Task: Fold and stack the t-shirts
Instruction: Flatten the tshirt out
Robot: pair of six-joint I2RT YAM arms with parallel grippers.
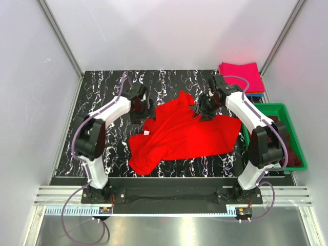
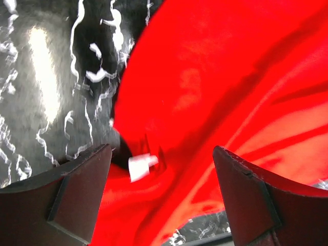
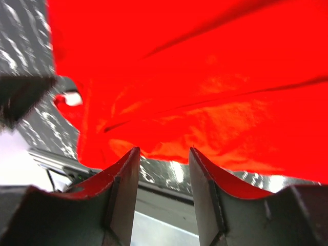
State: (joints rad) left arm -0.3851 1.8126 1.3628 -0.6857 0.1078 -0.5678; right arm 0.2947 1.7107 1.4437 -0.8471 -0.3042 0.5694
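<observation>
So the bright red t-shirt [image 1: 184, 133] is lying unfolded and rumpled in the middle of the black marbled table [image 1: 102, 87], kind of diagonal, with one bunched corner at the near left. Both arms are reaching in over its far edge.

The left gripper [image 1: 139, 115] is at the shirt's far left side with its jaws spread wide and nothing in them. Its wrist cam shows the fingers [image 2: 82, 179] on either side of the cloth and a little white tag [image 2: 142, 166].

The right gripper [image 1: 203, 114] is at the far right part of the shirt, jaws partly apart. On its wrist cam the gap between the fingers [image 3: 125, 177] looks empty and the red hem sits just past the tips, so it isn't gripping.

Containers: a green bin [image 1: 271, 106] sits at the right edge of the table, with the dark maroon shirt [image 1: 293, 146] heaped inside. The magenta-pink shirt [image 1: 241, 76] lies folded flat at the far right corner, just beyond the bin.
</observation>
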